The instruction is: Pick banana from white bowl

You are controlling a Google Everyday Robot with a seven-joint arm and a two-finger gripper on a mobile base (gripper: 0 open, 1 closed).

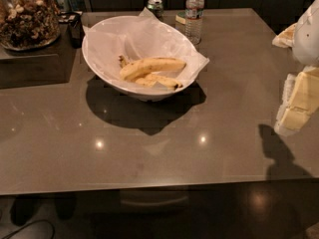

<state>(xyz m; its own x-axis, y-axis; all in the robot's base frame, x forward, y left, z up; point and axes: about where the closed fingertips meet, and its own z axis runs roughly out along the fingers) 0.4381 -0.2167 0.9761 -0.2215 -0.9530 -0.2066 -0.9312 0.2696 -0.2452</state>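
The banana [152, 66] is plump, yellow and gently curved, with a dark stem end on its left. It lies in the white bowl [91, 63], on the crinkled white paper liner. A thinner, flatter banana [160, 80] with a blackened tip lies just in front of it in the same bowl. The gripper [297, 101], pale yellow and white, hangs at the right edge of the view. It is above the table, well to the right of the bowl and apart from it. Nothing shows in it.
A water bottle [194, 15] and a drink can [155, 6] stand just behind the bowl. A glass jar of nuts [27, 16] sits on a dark stand at the far left. The brown table [149, 148] stretches in front of the bowl.
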